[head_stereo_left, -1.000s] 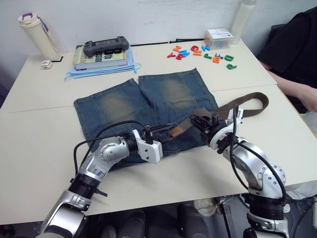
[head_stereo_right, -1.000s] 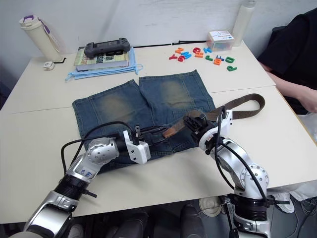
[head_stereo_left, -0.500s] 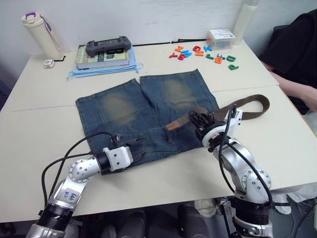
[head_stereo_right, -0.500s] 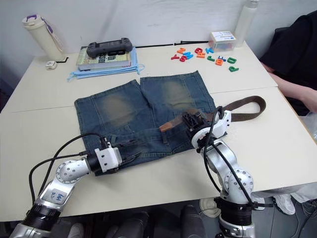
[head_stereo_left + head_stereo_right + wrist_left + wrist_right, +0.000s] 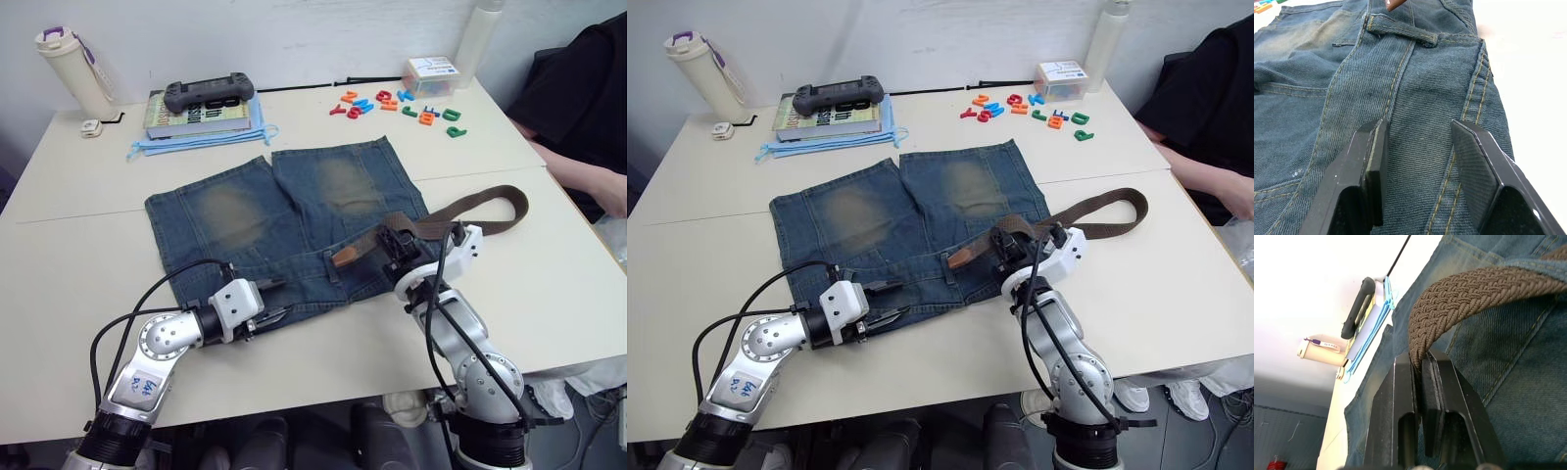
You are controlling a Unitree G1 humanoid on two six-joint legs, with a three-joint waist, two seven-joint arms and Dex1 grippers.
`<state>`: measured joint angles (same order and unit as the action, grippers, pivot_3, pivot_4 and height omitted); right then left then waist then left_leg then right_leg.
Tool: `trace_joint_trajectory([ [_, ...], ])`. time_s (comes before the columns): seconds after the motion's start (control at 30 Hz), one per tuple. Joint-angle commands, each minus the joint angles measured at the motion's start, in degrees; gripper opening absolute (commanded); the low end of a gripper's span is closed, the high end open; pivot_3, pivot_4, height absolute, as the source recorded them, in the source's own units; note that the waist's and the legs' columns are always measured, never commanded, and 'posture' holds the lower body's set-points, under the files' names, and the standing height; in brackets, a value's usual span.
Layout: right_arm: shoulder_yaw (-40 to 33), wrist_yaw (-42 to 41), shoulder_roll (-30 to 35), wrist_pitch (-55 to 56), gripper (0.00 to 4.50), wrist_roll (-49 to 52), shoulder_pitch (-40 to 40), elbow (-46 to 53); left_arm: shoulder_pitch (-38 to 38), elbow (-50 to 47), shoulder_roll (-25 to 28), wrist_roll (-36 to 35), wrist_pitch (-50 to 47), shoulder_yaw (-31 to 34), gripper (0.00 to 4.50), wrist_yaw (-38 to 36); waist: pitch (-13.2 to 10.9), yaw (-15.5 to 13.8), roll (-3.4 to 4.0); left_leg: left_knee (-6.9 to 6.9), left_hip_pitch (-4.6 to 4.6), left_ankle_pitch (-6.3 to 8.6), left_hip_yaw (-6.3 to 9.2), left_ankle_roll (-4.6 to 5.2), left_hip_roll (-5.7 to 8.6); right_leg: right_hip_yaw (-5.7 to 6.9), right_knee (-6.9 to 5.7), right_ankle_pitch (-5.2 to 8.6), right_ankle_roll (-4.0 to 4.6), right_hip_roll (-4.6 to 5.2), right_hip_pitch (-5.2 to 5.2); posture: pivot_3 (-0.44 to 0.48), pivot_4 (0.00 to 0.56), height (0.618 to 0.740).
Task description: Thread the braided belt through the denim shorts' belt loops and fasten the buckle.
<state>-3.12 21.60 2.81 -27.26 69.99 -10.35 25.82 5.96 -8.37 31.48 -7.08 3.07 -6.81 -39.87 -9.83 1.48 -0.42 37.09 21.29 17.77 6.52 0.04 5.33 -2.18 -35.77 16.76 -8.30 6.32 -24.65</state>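
The denim shorts (image 5: 284, 220) lie flat mid-table, waistband toward me. The braided belt (image 5: 490, 201) curves from the right of the shorts onto the waistband, and its tan tip (image 5: 345, 257) rests there. My right gripper (image 5: 397, 245) is shut on the belt (image 5: 1464, 293) a short way behind the tip. My left gripper (image 5: 1420, 129) is open, its fingers (image 5: 1374, 147) straddling the waistband's left part. A belt loop (image 5: 1403, 34) lies ahead of it, with the tip just beyond. The buckle is hidden.
At the back left, a book with a game controller (image 5: 208, 93) lies on a blue folder beside a bottle (image 5: 71, 59). Coloured letters (image 5: 402, 103) and a small box (image 5: 433, 72) lie at the back right. A person (image 5: 588, 108) sits at the right edge.
My left gripper has drawn back from the middle of the waistband to its left part. The right gripper has kept its hold on the belt and barely shifted.
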Motion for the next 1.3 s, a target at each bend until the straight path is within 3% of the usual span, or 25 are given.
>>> trace_joint_trajectory([
  [0.03, 0.5, -2.5, 0.1, 0.9, 0.0, -4.4, 0.4, 2.7, -0.4, -1.8, 0.0, -0.7, 0.7, 0.9, 2.3, -0.8, 0.0, 0.0, 0.0, 0.0, 0.0, 0.0, 0.0, 0.0, 0.0, 0.0, 0.0, 0.0, 0.0, 0.0, 0.0, 0.0, 0.15, 0.74],
  [0.2, 1.1, -3.9, 0.5, 0.8, 0.0, -6.7, 0.5, 2.0, -0.3, -4.1, -0.2, -2.6, -0.6, 2.1, 2.3, -0.8, 0.0, 0.0, 0.0, -0.01, -0.01, 0.0, 0.0, 0.0, 0.0, 0.0, 0.02, 0.0, 0.0, 0.0, 0.0, 0.0, 0.15, 0.74],
  [0.37, 2.0, -6.2, -0.2, 1.1, 0.0, -10.4, 0.4, 1.1, -0.3, -13.8, 0.4, -16.5, -15.1, 8.1, 2.3, -0.2, 0.0, 0.1, 0.01, 0.0, 0.0, 0.01, 0.0, -0.01, -0.02, -0.01, 0.02, 0.0, 0.0, 0.01, 0.0, 0.0, 0.15, 0.74],
  [0.53, 3.5, -8.5, -1.7, 1.0, 0.0, -14.4, 0.4, 0.0, -2.9, -18.3, 3.0, -19.8, -21.8, 11.9, 2.3, 0.1, 0.0, 0.1, 0.02, -0.02, -0.05, 0.01, -0.02, -0.03, -0.03, -0.04, 0.01, 0.01, 0.02, -0.02, 0.0, 0.0, 0.15, 0.74],
  [1.1, 4.2, -12.4, -7.0, -3.1, 0.0, -19.1, -1.8, -4.9, -5.7, -16.4, 1.1, -20.6, -17.1, 13.2, 2.3, -2.7, 0.0, 0.2, 0.03, -0.04, -0.11, 0.04, -0.03, -0.11, -0.1, -0.03, -0.01, 0.06, 0.1, -0.08, 0.0, 0.0, 0.15, 0.74],
  [1.3, 3.5, -13.7, -4.2, -0.4, 0.0, -26.5, -3.7, -3.4, -5.7, -16.9, 1.1, -20.6, -17.0, 13.8, 2.3, -3.1, 0.0, 0.1, 0.03, -0.03, -0.1, 0.04, -0.02, -0.11, -0.09, -0.02, -0.01, 0.06, 0.11, -0.08, 0.0, 0.0, 0.15, 0.74],
])
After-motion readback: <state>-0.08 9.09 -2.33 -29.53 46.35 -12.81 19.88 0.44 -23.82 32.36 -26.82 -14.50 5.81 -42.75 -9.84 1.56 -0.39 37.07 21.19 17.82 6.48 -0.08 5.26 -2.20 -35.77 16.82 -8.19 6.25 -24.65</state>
